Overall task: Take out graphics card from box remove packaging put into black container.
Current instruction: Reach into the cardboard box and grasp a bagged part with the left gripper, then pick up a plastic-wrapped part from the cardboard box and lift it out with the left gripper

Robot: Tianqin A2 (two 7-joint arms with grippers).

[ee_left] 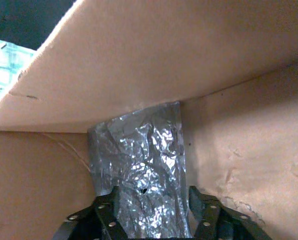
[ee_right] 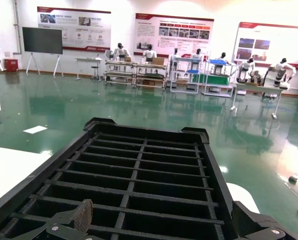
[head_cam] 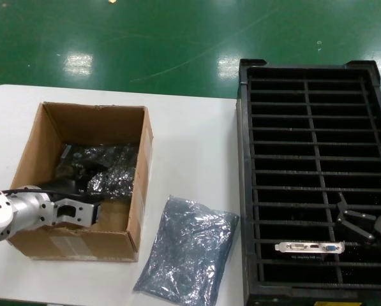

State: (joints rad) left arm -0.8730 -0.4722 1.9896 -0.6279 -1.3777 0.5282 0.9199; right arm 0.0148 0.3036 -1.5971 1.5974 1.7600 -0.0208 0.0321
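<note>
Your left gripper [ee_left: 151, 212] is down inside the box [head_cam: 43, 137], fingers spread either side of a wrapped card [ee_left: 144, 165] standing against the wall, not visibly clamped. An empty bag [head_cam: 187, 255] lies on the table [head_cam: 190, 134] beside the box. Your right gripper [head_cam: 362, 226] hangs open over the crate [head_cam: 244, 191], just beside a card [head_cam: 309, 247] slotted near the front.

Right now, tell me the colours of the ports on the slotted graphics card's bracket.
White, black and blue ports on the graphics card, silver bracket; head view shows it best.
</note>
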